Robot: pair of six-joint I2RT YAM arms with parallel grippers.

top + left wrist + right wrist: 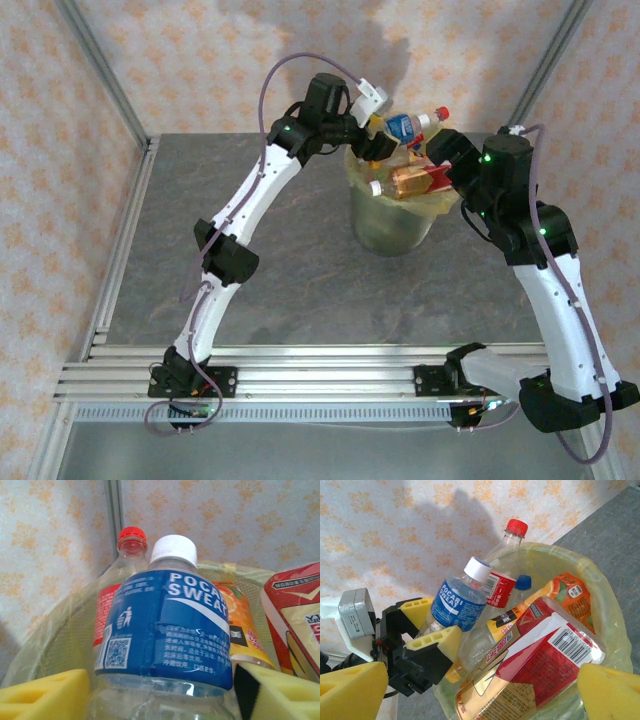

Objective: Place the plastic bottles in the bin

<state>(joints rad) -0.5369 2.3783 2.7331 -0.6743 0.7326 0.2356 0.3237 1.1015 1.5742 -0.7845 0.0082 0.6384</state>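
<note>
A grey marbled table (290, 270) is noted; the yellow-green bin (385, 232) is stood upright on it, right of centre, toward the far edge

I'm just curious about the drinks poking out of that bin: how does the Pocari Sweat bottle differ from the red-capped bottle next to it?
The Pocari Sweat bottle has a white cap and a blue label; the red-capped bottle wears a red label. The Pocari Sweat bottle sits between the left gripper's yellow pads, while the red-capped bottle stands free in the bin. Both are clear plastic and poke above the rim.
</note>
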